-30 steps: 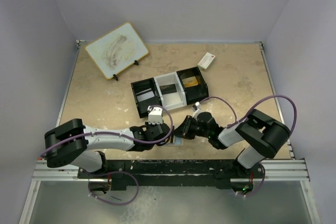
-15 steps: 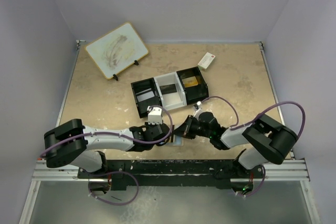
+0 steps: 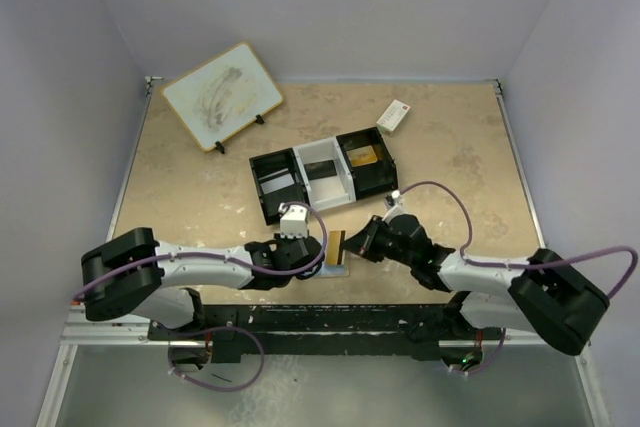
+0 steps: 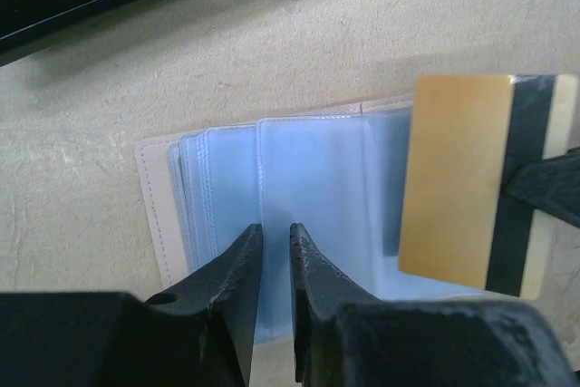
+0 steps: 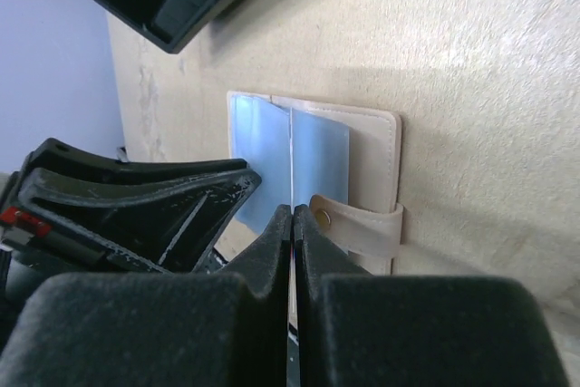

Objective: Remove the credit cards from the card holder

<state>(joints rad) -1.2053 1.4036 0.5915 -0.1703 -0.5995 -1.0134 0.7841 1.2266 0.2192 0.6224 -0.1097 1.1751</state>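
Observation:
The card holder lies open on the table, tan outside with pale blue sleeves; it also shows in the right wrist view, its snap tab folded out. My left gripper is closed to a thin gap on a blue sleeve at the holder's near edge. My right gripper is shut on a gold credit card with a black stripe. It holds the card just right of the sleeves, mostly out of them. From above, the card stands between the two grippers.
A black-and-white three-compartment tray stands just behind the grippers, with cards in its compartments. A white box with a red mark lies at the back right. A pale board on a stand sits at the back left.
My right arm has swung out to the right and drawn the gold card away from the holder's sleeves. The left gripper has stayed in place on the holder.

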